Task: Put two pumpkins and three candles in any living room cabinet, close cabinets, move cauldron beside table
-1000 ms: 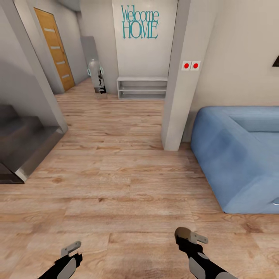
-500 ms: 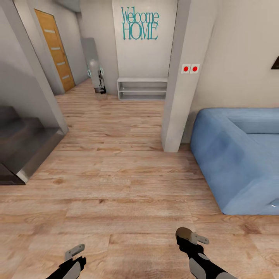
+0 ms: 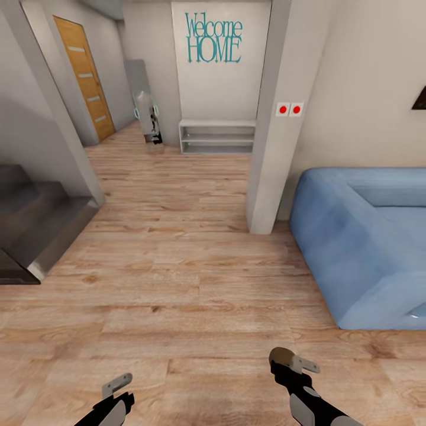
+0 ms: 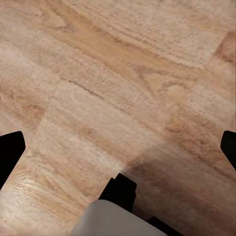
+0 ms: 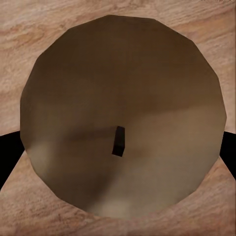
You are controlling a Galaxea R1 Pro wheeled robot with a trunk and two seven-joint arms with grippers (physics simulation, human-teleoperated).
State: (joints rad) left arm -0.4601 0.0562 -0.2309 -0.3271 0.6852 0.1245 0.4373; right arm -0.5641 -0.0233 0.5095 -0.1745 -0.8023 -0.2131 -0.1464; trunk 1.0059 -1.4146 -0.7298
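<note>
A stubby beige candle (image 3: pixel 281 355) sits in my right gripper (image 3: pixel 290 360), low over the wood floor at the bottom right of the head view. In the right wrist view the candle's round top (image 5: pixel 123 88) with its short dark wick lies between the two black fingers, and the right gripper (image 5: pixel 120 132) is shut on it. My left gripper (image 3: pixel 116 385) hangs at the bottom left, open and empty. The left wrist view has its fingers (image 4: pixel 10 152) spread wide over bare floorboards. The pumpkins, cabinet, cauldron and table are out of view.
A blue sofa (image 3: pixel 361 242) stands to the right. A grey pillar (image 3: pixel 269 148) with two red switches rises just left of it. Dark stairs (image 3: pixel 29 225) are at the left. A hallway runs ahead to a low grey shelf (image 3: pixel 217 136) and an orange door (image 3: pixel 86 77).
The whole head view has shifted a little, so the camera moved; the sofa and switches sit slightly lower. The left gripper shows slightly further right and lower. The candle stays held.
</note>
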